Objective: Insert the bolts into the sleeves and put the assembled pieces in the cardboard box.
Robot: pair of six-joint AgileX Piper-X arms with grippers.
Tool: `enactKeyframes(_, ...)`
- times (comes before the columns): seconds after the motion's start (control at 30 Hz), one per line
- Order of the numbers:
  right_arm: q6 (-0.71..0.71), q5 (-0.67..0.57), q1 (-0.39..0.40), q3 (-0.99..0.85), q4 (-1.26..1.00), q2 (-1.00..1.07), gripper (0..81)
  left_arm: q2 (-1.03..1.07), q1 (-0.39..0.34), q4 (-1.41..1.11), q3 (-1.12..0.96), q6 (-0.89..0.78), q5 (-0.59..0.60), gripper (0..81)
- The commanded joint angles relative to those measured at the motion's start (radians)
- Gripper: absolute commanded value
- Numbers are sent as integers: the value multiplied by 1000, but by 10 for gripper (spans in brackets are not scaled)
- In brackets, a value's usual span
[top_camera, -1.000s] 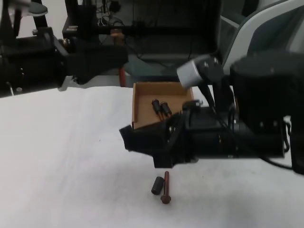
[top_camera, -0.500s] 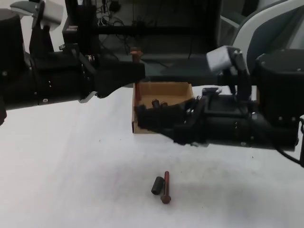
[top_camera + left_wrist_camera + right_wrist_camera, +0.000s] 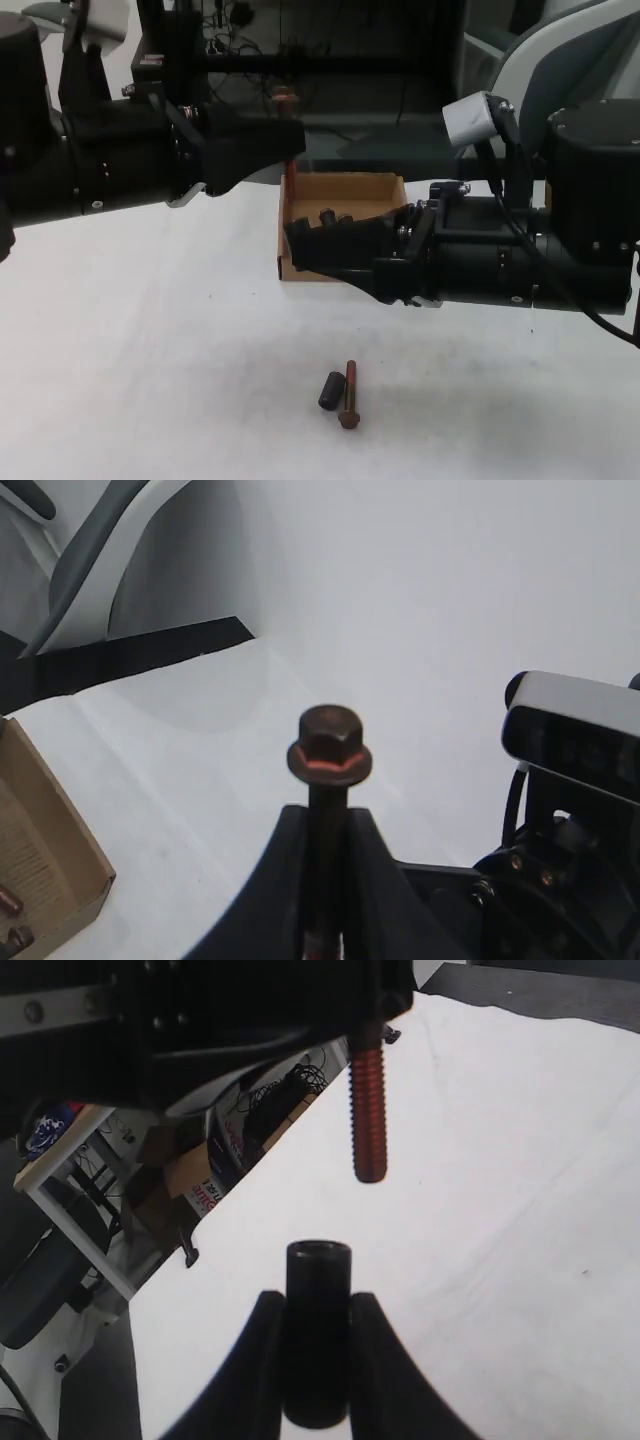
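Bright, even light from above washes the white table (image 3: 120, 350) nearly blank; faint, soft-edged shadows lie mid-table, and the far room (image 3: 350, 70) sits dim.

bench (image 3: 150, 330): white | cardboard box (image 3: 345, 186) at far side (open top) | 1 bolt (image 3: 349, 392), 1 sleeve (image 3: 331, 390) nearer, seemingly touching

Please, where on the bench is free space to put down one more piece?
The broad bare stretch of bench on the left arm's side, bordered by the cardboard box, the loose sleeve and loose bolt. Crowded: at the box, where the right hand, holding a sleeve, and the left hand, holding a bolt, hang close.
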Motion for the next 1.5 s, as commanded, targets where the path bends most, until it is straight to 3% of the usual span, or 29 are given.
enactKeyframes(0.0,-2,-9,-4,-1,-34,-1,4,-4,-3,-31,-12,-11,2,17)
enactKeyframes(0.4,26,-9,-8,-1,-103,42,4,-4,-3,-31,-12,-24,2,17)
enactKeyframes(0.67,49,-7,-54,-1,-120,42,4,-4,-1,-31,-12,-23,2,17)
enactKeyframes(1.47,64,-52,-53,-1,-186,42,4,-4,-1,-87,-12,-69,2,17)
